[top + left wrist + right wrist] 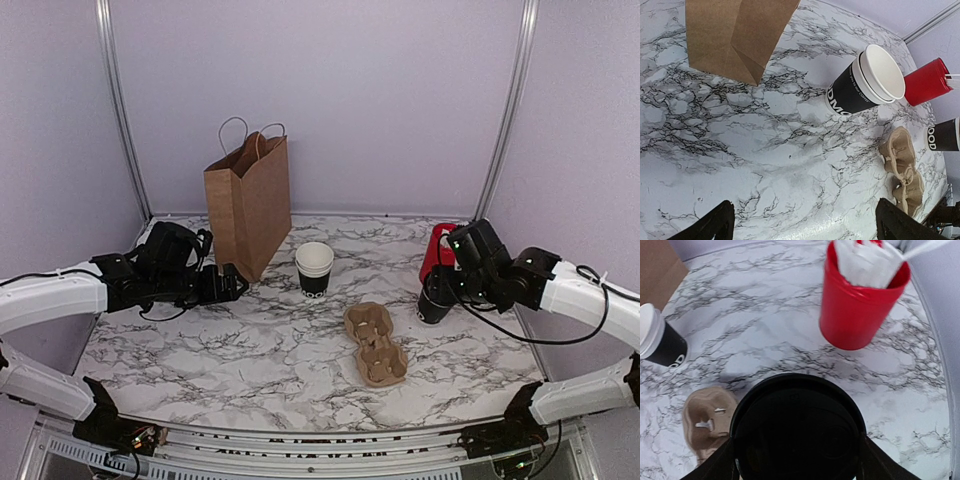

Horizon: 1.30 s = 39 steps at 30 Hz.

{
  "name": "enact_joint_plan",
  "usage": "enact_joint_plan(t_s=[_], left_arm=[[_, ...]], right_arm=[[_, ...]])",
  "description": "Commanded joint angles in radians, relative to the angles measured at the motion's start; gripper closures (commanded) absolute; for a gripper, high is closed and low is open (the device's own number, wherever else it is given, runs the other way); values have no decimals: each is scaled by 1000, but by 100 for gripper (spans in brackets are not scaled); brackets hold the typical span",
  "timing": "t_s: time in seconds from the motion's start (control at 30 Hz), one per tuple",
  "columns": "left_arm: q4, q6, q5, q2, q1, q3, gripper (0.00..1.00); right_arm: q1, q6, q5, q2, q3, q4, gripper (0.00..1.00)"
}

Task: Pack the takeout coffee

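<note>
Right end effector [437, 298] was clamped on the takeout coffee [797, 432], lid on, held up off the desk [200, 350] just beside the red cup [860, 305]. Left end effector [805, 230] hung wide open. Best play: lift straight, keep it level, clear that red cup.

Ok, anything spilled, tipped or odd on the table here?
Nothing stands out. The bag, cup stack and red cup stand upright, the carrier lies flat, and the lidded coffee is upright in the right gripper. No spill shows.
</note>
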Motion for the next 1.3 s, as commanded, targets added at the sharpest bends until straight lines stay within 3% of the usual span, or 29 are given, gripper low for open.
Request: enact_joint_plan(t_s=[0.0, 0.17, 0.3, 0.43, 0.87, 1.27], left_arm=[[12, 14, 13, 21, 5, 44, 1], [13, 16, 12, 28, 5, 49, 1], [13, 15, 15, 34, 5, 52, 1], [11, 15, 12, 34, 5, 54, 1], [16, 12, 16, 36, 5, 52, 1], [21, 11, 16, 31, 5, 44, 1]], right_arm=[[-144, 0, 1, -64, -81, -12, 27], [-298, -32, -71, -103, -164, 38, 27], [-344, -52, -91, -108, -191, 57, 27], [-345, -51, -98, -104, -198, 56, 26], [-345, -54, -78, -122, -149, -13, 5], [-344, -70, -87, -127, -102, -28, 2]])
